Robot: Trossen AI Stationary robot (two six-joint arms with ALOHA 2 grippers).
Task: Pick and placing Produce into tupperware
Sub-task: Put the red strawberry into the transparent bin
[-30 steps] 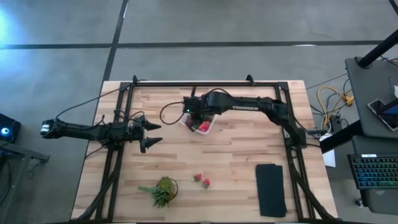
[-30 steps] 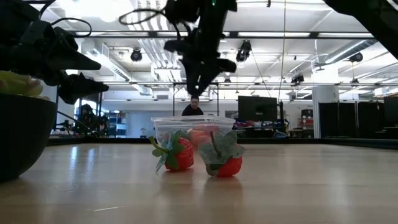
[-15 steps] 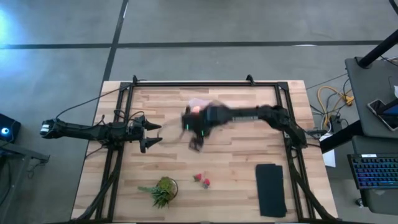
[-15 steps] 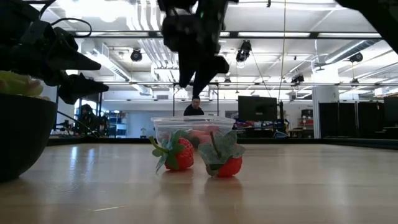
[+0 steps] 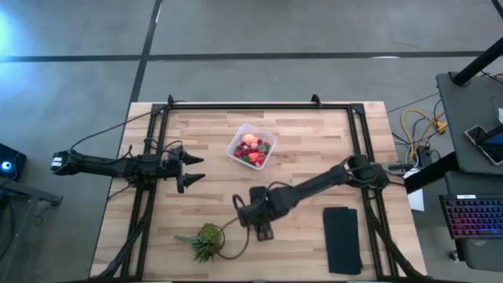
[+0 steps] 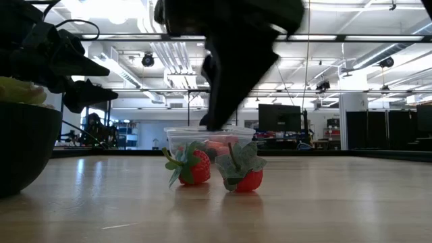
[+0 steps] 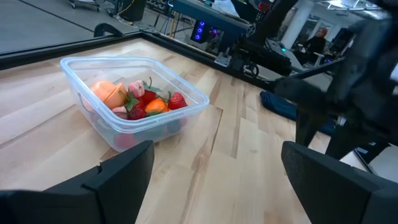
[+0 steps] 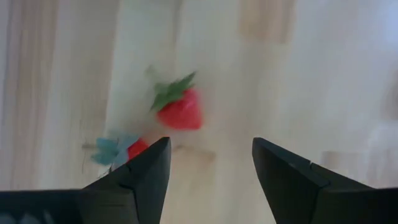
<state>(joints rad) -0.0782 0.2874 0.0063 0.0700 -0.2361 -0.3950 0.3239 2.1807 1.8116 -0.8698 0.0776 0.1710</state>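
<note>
The clear tupperware [image 5: 251, 146] stands on the far middle of the table and holds red strawberries, an orange piece and a pink-orange fruit [image 7: 107, 93]. Two loose strawberries [image 6: 193, 169] [image 6: 244, 173] lie on the table nearer the near edge. My right gripper [image 5: 262, 227] hangs open above them and hides them in the high view. Its wrist view shows one strawberry [image 8: 181, 111] ahead of the fingers and the other [image 8: 135, 149] partly behind a finger. My left gripper [image 5: 193, 169] waits open at the left, above the table.
A spiky green plant in a dark pot [image 5: 206, 240] stands close to the left of the right gripper, near the near edge. A flat black pad [image 5: 343, 238] lies at the near right. Bare wood stretches between the tupperware and the loose strawberries.
My right gripper has swung from above the tupperware toward the table's near edge and now hangs over the two loose strawberries. The tupperware, covered by the gripper before, now shows in full. The strawberries have not moved.
</note>
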